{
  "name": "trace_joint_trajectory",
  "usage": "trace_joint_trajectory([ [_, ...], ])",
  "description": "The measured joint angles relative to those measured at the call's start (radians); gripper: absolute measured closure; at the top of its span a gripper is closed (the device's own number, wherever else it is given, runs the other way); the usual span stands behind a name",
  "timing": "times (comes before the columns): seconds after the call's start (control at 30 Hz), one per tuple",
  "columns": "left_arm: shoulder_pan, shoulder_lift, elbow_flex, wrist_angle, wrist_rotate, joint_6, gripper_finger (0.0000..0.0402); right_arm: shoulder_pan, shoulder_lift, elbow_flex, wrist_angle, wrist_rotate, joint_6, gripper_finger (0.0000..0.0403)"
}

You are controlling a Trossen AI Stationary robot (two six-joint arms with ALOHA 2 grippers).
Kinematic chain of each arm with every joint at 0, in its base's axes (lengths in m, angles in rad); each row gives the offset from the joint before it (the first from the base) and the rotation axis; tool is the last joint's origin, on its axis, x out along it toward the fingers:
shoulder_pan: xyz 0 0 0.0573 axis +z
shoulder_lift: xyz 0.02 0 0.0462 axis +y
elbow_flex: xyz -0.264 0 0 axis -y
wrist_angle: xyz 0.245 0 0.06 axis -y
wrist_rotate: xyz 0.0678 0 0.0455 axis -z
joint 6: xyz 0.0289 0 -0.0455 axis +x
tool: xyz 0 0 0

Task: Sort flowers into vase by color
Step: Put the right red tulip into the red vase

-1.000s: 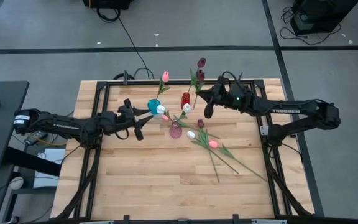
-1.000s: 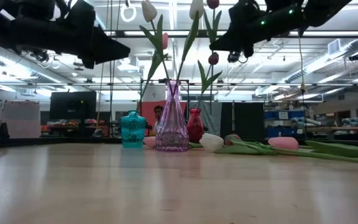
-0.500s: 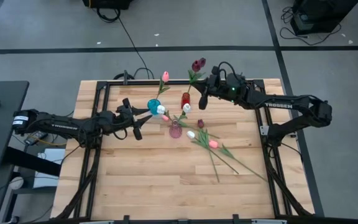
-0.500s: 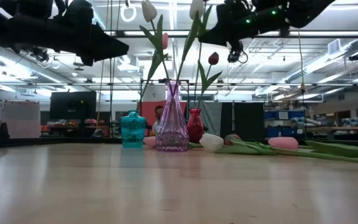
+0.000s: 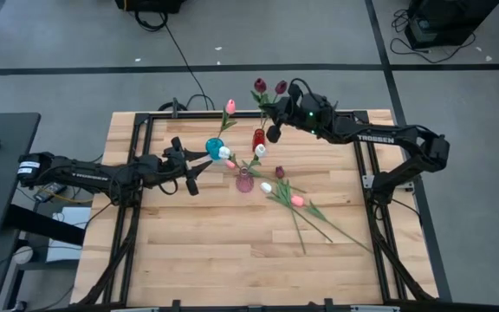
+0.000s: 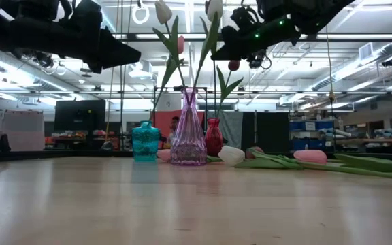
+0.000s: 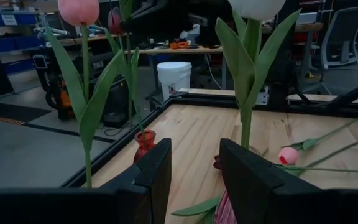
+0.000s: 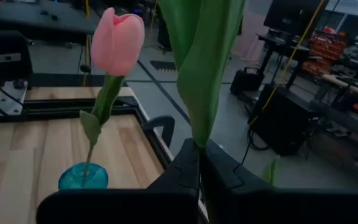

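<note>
While the right gripper [image 5: 271, 132] hangs clamped on a maroon tulip [image 5: 259, 87], the step in hand looks like delivery to a vase.

Directly beneath its shut fingers stands the red vase [image 5: 258, 139], so the next move probably calls for lowering the stem straight into that narrow neck. Its wrist view shows the green leaf [image 8: 201, 62] pinched; the high view shows loose flowers [image 5: 297, 200] lying farther out, and the left gripper [image 5: 192, 176] waiting, fingers apart.
</note>
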Motion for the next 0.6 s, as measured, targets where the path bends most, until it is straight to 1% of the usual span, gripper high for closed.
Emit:
trace_joint_trajectory([
  [0.4, 0.0, 0.0, 0.0, -0.001, 0.0, 0.0, 0.0259, -0.003, 0.037, -0.001, -0.032, 0.004, 0.013, 0.0391],
  [0.6, 0.0, 0.0, 0.0, -0.002, 0.0, 0.0, 0.026, -0.001, -0.011, -0.001, 0.011, -0.008, 0.024, 0.039],
])
